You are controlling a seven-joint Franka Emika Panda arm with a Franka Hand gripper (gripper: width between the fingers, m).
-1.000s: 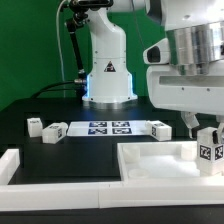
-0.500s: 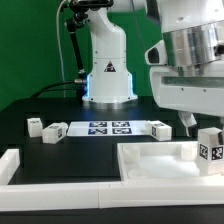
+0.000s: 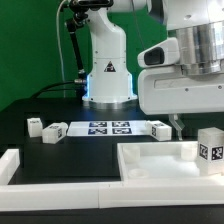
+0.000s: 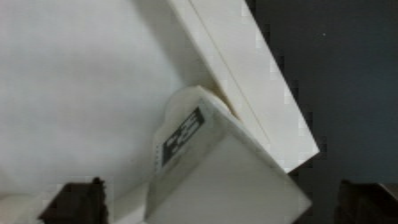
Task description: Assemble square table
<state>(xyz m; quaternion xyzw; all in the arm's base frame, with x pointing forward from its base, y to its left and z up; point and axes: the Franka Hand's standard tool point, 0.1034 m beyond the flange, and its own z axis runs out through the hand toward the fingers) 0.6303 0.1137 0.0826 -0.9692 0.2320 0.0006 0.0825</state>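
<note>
The square table's white slab (image 3: pixel 160 158) lies at the front right, raised rim up. One short white tagged leg post (image 3: pixel 209 150) stands upright at the slab's corner on the exterior view's right, free of the gripper. My gripper (image 3: pixel 178 124) hangs above and slightly left of that post, open and empty. In the wrist view the post (image 4: pixel 199 150) lies between my two dark fingertips (image 4: pixel 75 202), apart from both, beside the slab's rim (image 4: pixel 240 60). Three more leg posts lie on the black table: two at the left (image 3: pixel 35 126) (image 3: pixel 55 131), one near the middle (image 3: pixel 160 128).
The marker board (image 3: pixel 108 127) lies flat at the middle back. A long low white border wall (image 3: pixel 60 168) runs along the front and left. The arm's white base (image 3: pixel 108 60) stands behind the board.
The gripper has let go of the leg post without rising or shifting sideways. The post stays upright at the slab's corner.
</note>
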